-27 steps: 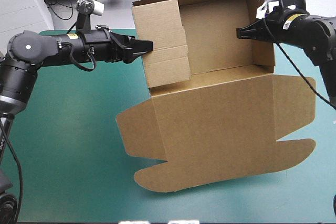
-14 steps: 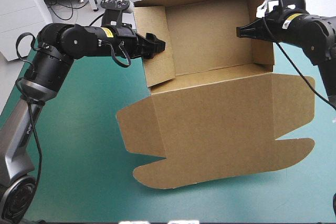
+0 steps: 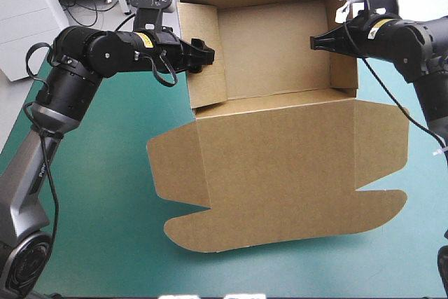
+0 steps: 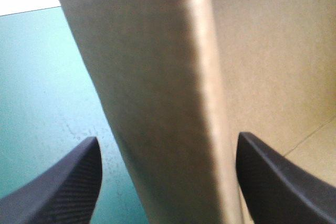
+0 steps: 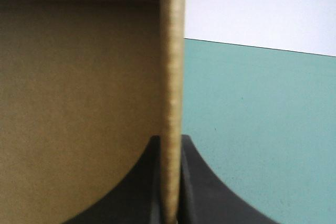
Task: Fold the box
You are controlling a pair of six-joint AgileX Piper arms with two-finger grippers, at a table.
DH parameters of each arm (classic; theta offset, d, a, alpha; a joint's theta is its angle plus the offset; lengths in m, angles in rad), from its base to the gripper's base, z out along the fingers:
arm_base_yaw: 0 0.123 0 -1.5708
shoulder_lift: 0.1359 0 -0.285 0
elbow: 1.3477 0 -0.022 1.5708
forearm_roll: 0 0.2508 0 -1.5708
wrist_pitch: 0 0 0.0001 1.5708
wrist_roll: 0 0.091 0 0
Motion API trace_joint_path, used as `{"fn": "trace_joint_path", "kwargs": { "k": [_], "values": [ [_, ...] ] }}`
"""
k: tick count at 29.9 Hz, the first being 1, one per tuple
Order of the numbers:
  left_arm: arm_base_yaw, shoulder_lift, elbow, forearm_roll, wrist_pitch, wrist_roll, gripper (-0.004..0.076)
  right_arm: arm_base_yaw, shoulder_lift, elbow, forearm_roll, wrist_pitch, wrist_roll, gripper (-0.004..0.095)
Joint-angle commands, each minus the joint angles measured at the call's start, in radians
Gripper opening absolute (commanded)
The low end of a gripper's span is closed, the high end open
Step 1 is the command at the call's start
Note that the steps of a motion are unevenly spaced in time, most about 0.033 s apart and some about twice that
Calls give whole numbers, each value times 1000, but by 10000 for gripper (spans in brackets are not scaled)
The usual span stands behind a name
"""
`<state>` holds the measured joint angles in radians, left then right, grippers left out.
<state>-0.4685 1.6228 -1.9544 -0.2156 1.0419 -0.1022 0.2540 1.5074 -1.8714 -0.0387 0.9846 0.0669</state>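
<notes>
Over the teal-green cover point(image 3: 91, 194), centre-right of the table: the box point(image 3: 276, 138), brown, part-formed. Far half stands as an open tray with the side walls up. Near half is the lid point(image 3: 280, 194), held up off the cover, sloping toward the near edge, rounded flaps spread out on both sides and along the front. Left gripper point(image 3: 203, 54) comes in from the table's left side and sits at the tray's left wall point(image 3: 210, 85), near its top edge. Jaws wide: left wrist view shows the wall edge-on between the black fingers point(image 4: 58, 182), one finger outside over the cover, the other inside the tray, a gap on each side, no pinch. Right gripper point(image 3: 318, 41) comes in from the right and sits at the right wall point(image 3: 343, 68), also near the top edge. Jaws almost closed, clamping the board: right wrist view has the wall's edge running straight down into the slit between the two fingers, tray interior on one side, cover on the other. Both arms are raised above the table, each reaching level at its wall.
</notes>
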Motion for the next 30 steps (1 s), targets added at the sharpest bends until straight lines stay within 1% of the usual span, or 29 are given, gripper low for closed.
{"fn": "trace_joint_path", "kwargs": {
  "k": [1, 5, 7, 12, 17, 21, 24, 26, 27, 30],
  "values": [
    [-6, -38, -31, 1, -49, -17, 471, -2, -11, -28, -2, -60, 14, -16],
    [-6, -36, -31, -2, -45, -21, 407, -2, 10, -28, 13, -57, 14, -16],
    [-6, -32, -31, -9, -36, -21, 393, -2, 17, -28, 30, -67, 14, -16],
    [-6, 3, -31, -25, -3, -21, 393, -2, 17, -28, 51, -87, 14, -16],
    [-6, 13, -31, -18, -7, -23, 393, -2, 17, -28, 53, -85, 14, -16],
    [-6, 16, -31, 17, -9, -49, 392, -2, 17, -28, 94, -106, 14, -17],
    [-6, 17, -31, 16, -17, -52, 382, -2, 17, -28, 104, -119, 14, -18],
    [-6, 17, -31, 16, -29, -52, 321, -2, 17, -28, 97, -117, 14, -18],
    [-6, 17, -31, 16, -34, -52, 262, -2, 17, -28, 90, -116, 14, -18],
    [-6, 19, -31, 16, -52, -52, 47, -2, 17, -28, 89, -109, 14, -18]
  ]
}}
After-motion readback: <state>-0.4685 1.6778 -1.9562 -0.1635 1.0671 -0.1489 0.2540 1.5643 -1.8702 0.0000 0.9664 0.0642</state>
